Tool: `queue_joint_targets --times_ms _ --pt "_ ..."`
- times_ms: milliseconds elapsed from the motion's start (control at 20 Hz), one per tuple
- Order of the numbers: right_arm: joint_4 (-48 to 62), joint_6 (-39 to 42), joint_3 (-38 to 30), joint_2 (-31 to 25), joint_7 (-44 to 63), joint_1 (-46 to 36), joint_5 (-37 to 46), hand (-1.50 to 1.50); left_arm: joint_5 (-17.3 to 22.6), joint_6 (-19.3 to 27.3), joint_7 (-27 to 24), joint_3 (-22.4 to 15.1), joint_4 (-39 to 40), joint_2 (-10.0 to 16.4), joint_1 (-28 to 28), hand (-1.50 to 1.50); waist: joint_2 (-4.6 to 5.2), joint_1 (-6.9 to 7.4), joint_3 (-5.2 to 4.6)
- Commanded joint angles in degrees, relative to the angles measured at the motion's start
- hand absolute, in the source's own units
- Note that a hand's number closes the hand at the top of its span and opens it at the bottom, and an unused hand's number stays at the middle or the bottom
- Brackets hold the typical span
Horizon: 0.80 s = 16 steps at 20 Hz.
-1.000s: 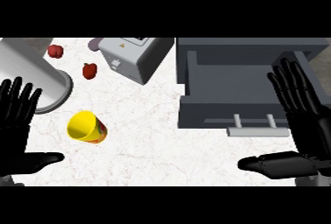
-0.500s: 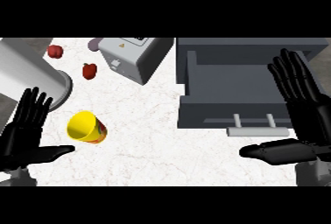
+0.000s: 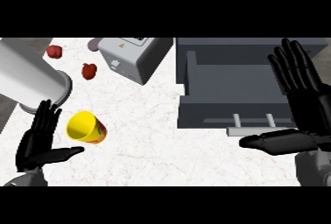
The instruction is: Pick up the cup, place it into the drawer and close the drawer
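Two robot hands show in your view, both with fingers straight and holding nothing: the left robot hand (image 3: 40,142) stands at the lower left of the worktop (image 3: 155,148), and the right robot hand (image 3: 311,116) stands over the right edge of the open drawer (image 3: 226,87). The yellow cup (image 3: 86,127) stands upright just beside the left fingers, well apart from the drawer.

Bare white counter (image 3: 149,144) stretches from the yellow cup (image 3: 86,127) rightward to the open grey drawer (image 3: 223,87), giving a free path. A large grey cylinder (image 3: 32,85) crowds the cup's upper left. 2 red peppers (image 3: 89,71) and a grey appliance (image 3: 132,57) stand farther beyond the cup.
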Motion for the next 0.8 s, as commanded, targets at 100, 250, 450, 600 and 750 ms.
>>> queue_joint_targets --times_ms 100,250,450,600,750 --pt "-1.28 2.34 -1.51 -1.1 -1.9 3.38 -0.83 -1.5 -2.35 0.12 -8.11 1.06 15.31 1.96 -6.09 -1.5 -0.02 -0.15 0.01" --pt "-4.01 0.25 0.06 0.07 3.1 1.63 -0.9 -1.5 -4.17 -2.04 -17.25 2.59 29.67 4.12 -10.56 -1.5 0.09 -0.7 -0.07" --pt "-1.27 0.48 -2.23 -1.26 3.18 -1.22 -1.81 -1.5 -5.52 -3.19 -24.12 3.01 38.21 6.53 -11.53 -1.5 0.09 -0.36 -0.05" --pt "4.78 2.4 -4.02 -1.69 -3.98 -1.6 -2.05 -1.5 -7.29 -0.74 -29.63 3.1 46.95 5.35 -16.29 -1.5 0.33 -0.72 -0.1" --pt "-1.61 1.36 -1.64 -0.69 1.1 0.89 -1.65 -1.5 -6.09 -0.09 -29.46 3.52 47.35 4.19 -19.32 -1.5 0.16 -0.69 -0.08"
